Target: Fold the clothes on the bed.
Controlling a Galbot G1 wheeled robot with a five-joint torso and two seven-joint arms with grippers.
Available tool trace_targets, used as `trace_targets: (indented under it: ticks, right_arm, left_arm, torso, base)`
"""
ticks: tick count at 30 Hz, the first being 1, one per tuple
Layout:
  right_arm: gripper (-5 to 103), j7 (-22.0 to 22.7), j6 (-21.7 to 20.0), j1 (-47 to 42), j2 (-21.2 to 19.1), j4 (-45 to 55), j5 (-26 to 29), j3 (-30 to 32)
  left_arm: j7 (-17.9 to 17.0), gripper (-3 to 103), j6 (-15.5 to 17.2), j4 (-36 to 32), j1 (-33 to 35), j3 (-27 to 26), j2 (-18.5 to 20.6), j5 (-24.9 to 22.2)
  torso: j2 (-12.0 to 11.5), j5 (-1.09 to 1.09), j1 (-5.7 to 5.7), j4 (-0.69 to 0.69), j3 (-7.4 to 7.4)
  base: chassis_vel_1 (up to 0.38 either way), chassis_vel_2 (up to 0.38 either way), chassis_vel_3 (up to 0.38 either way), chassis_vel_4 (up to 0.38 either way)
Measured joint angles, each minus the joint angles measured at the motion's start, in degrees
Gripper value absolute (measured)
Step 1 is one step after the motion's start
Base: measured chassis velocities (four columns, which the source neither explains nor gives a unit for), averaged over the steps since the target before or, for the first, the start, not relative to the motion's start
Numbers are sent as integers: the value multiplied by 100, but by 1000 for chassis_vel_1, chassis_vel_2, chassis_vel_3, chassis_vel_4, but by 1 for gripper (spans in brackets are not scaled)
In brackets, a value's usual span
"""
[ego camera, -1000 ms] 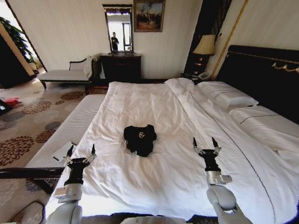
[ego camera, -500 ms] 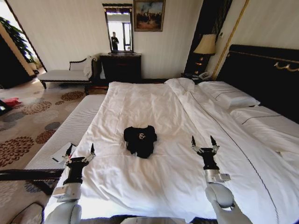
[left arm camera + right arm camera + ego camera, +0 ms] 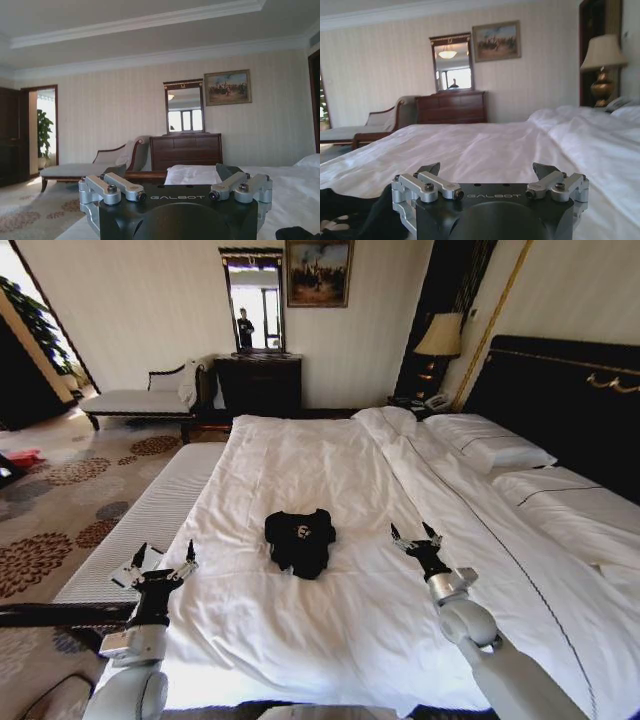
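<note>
"GALBOT" on left gripper (image 3: 177,185) & right gripper (image 3: 490,182) bodies.

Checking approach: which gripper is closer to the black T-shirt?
The right gripper, open over the duvet beside the black T-shirt. The left gripper, also open, hangs at the bed's edge.

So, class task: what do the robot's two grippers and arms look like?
Each gripper, left and right, has a black body lettered GALBOT, silver linkages with dark screws and two thin black pointed fingers. Behind them come a silver wrist block and rounded pale grey arm shells.
</note>
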Motion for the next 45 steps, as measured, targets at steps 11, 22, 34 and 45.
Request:
trace_targets:
  ticks: [11, 22, 34, 45]
  right_arm:
    - [100, -1421, -84, 2575, -724, -1513, 1304, -1841]
    - [100, -2149, -576, 4146, -588, -2400, 1650, -3149]
    - [100, -2528, -874, 5149, -78, -3022, 1984, -3978]
    - [100, -3152, -723, 5635, 262, -3733, 1206, -4527]
  left_arm:
    - [-16, 100, 63, 116, -43, -9, -73, 101]
    - [-17, 100, 11, 346, -162, 55, -148, 233]
    - [-17, 100, -40, 293, -55, 24, -177, 320]
    - [-27, 100, -179, 263, 47, -23, -189, 359]
  torso:
    - [0, -1, 1, 0, 0]
    - [-1, 0, 1, 0, 1]
    - [0, -2, 1, 1, 0]
    - [0, -2, 0, 0, 0]
  base:
    - [0, 0, 0, 0]
    - [0, 0, 0, 0]
    - [0, 0, 0, 0]
    - [0, 0, 0, 0]
